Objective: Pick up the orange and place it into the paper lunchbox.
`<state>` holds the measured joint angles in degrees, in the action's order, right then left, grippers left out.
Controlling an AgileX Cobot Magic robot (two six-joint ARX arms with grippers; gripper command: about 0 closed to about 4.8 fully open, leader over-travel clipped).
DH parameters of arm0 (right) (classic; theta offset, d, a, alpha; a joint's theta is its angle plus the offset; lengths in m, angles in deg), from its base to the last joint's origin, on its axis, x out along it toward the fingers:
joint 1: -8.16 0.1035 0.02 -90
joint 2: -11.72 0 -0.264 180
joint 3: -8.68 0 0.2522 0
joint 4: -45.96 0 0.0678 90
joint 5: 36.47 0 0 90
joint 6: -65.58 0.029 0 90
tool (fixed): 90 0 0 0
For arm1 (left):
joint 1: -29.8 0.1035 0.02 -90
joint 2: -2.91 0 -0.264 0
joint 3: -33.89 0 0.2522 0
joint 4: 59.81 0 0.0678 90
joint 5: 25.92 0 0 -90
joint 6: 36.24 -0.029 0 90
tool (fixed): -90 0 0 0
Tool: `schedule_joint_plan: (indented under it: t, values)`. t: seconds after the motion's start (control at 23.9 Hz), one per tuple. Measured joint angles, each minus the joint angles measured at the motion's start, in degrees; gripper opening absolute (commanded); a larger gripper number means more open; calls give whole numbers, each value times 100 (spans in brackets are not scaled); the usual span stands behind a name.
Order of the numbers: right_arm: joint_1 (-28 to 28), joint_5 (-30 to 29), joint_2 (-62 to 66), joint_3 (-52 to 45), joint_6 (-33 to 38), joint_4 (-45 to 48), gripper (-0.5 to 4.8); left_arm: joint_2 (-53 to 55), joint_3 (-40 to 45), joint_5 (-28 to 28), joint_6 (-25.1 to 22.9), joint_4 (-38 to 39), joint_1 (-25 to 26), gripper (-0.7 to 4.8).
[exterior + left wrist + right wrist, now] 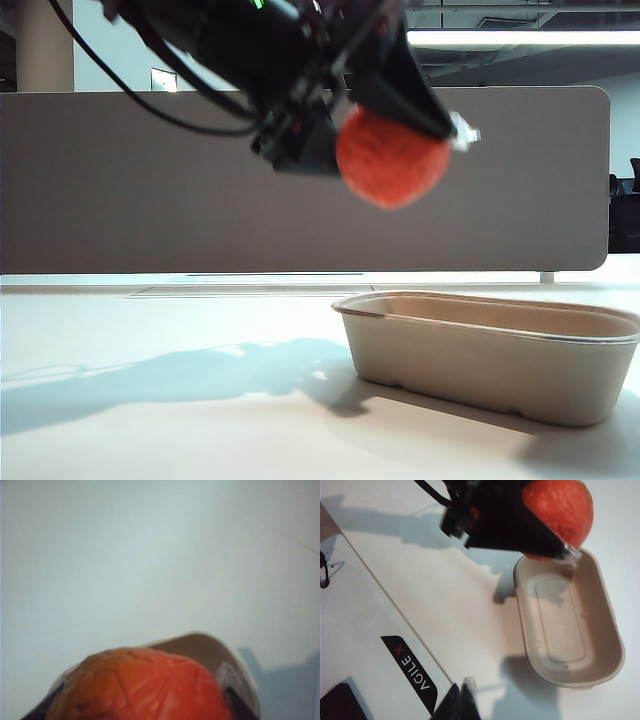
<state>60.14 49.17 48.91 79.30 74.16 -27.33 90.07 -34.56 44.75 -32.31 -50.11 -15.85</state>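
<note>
The orange (392, 157), red-orange with a wrinkled skin, hangs in the air with my left gripper (388, 140) shut on it, one dark finger (425, 105) on its upper side. It hovers above the near-left end of the paper lunchbox (490, 372), a beige pulp tray standing on the table. In the left wrist view the orange (145, 687) fills the space between the fingers (231, 692), with the lunchbox rim (210, 641) just behind. The right wrist view shows the orange (560, 507) over the end of the lunchbox (616, 630), and my right gripper (462, 696) shut and well apart from both.
A grey partition panel (150, 180) runs across the back of the white table (150, 400). The robot's white base plate with a black label (415, 670) lies beside the right gripper. The left arm's shadow (230, 370) falls left of the lunchbox.
</note>
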Motion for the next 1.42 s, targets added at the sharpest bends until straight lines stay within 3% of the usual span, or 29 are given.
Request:
schedule_joint_plan:
  t: [0.5,1.0,1.04,1.09,1.17,1.21,1.42]
  values:
    - [-2,326,7,0,9,-313,-6,769,-2,162,-68,-249,-295,152]
    - [-4,459,155,0,17,-592,-6,1318,-334,798,-411,-254,-636,155]
    - [-4,461,155,0,17,-592,-6,1340,-374,809,-413,-249,-645,168]
    - [-4,459,155,0,17,-592,-6,1362,-415,802,-415,-212,-651,215]
    - [-4,461,155,0,20,-592,-6,1353,-546,804,-452,-170,-662,216]
    - [-4,459,155,0,20,-592,-6,1355,-546,802,-452,-136,-662,404]
    - [-4,459,155,0,20,-592,-6,1355,-612,800,-459,127,-662,420]
